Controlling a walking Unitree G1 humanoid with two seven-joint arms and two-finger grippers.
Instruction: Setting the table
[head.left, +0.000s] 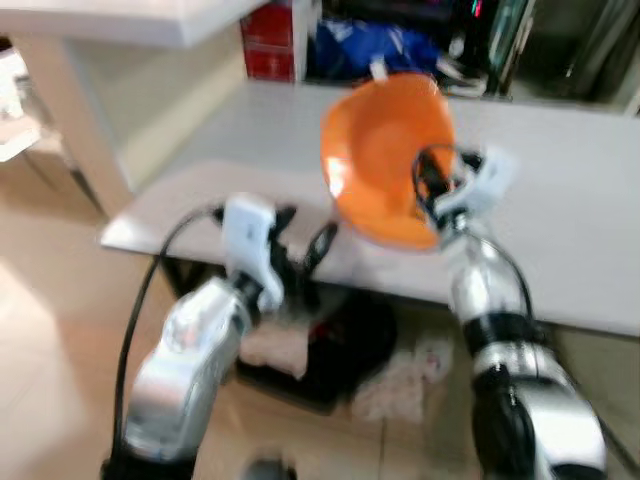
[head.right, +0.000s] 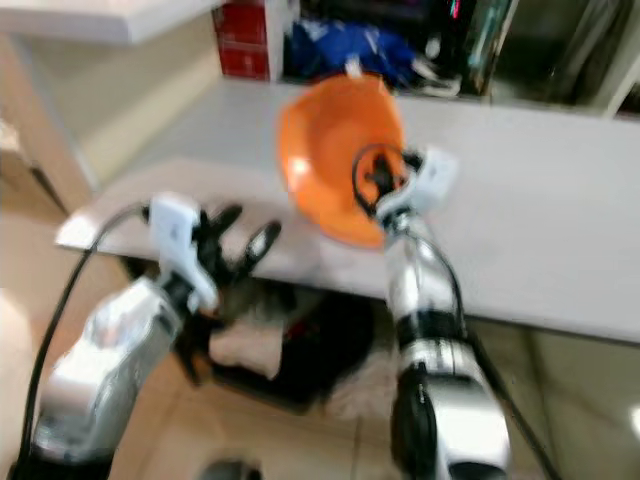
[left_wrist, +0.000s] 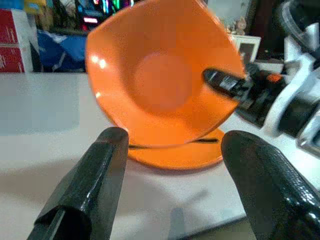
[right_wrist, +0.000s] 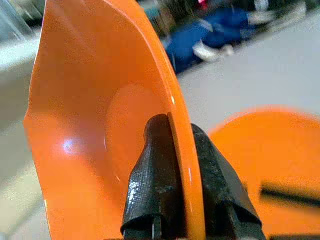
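A wide pale grey worktop (head.left: 560, 230) is seen spread across the scene, with a red box (head.left: 268, 40) and blue cloth (head.left: 365, 45) against clutter at its far edge. Beneath its near edge, dark and white items are seen on the tiled floor (head.left: 40, 350), too blurred to identify. An orange bowl (head.left: 385, 150) is held tilted almost on edge above the worktop, its hollow turned toward the robot's left. The bowl's rim is pinched between the closed jaws of the right gripper (right_wrist: 172, 165), one finger being placed inside the bowl and one outside. Under the raised bowl an orange plate (left_wrist: 175, 152) is seen lying flat on the worktop, with short dark marks across it. The left gripper (left_wrist: 175, 185) is held at the near edge of the worktop, facing the bowl, its jaws spread wide with nothing between them.
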